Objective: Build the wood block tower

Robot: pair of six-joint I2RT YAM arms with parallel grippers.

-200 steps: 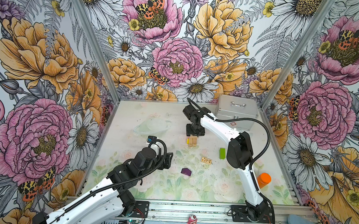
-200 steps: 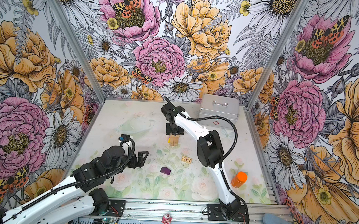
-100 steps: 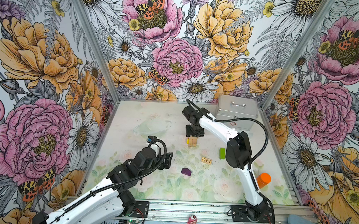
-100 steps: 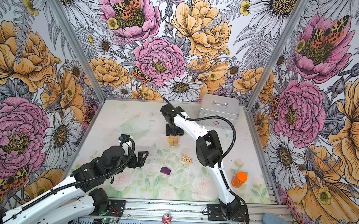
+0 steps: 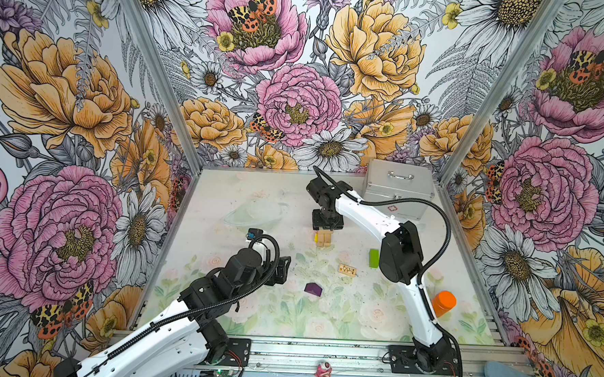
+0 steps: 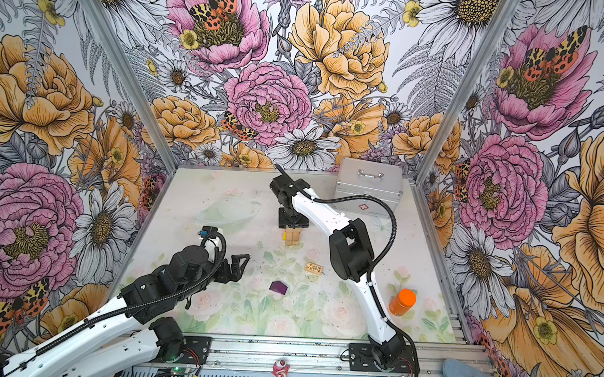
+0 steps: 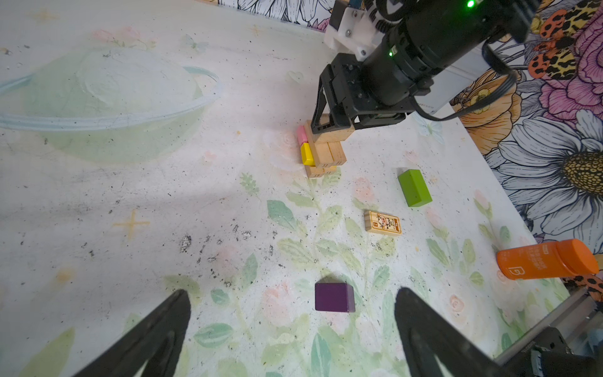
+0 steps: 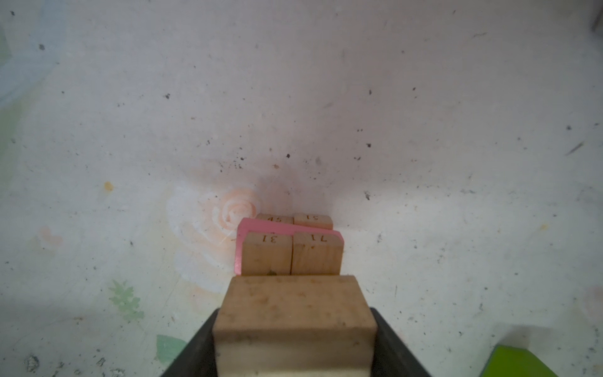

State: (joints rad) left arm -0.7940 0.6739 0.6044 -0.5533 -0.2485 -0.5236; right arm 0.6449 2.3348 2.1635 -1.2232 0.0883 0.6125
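Top views, both: bench (image 5: pixel 229 192), pale printed surface, speckled. Silver case (image 5: pixel 398 192) at the back, beyond the right claw (image 7: pixel 331 127) and off to its outer side. Left claw (image 5: pixel 281 270) low over the bench, jaws spread as wide as they go, nothing in them. Right claw pointing straight down, closed on a tan block (image 8: pixel 293 320), one finger on each side of it. Tower (image 7: pixel 323 156) directly beneath the right claw: tan planks (image 8: pixel 267 254), with a yellow block (image 7: pixel 306 154) and a pink block (image 8: pixel 239 251) showing on one flank. Right wrist view shows two planks side by side as the top layer. Held block hangs right over that pair; touching or not, cannot tell. Orange bottle (image 5: pixel 443 303) upright, well apart from the right claw, toward the bench's front. Green block (image 7: pixel 414 192) lying flat, near the tower. Purple block (image 7: pixel 334 297) just in front of the left claw. Printed tan block (image 7: pixel 382 222) between the purple and green ones, touching neither.
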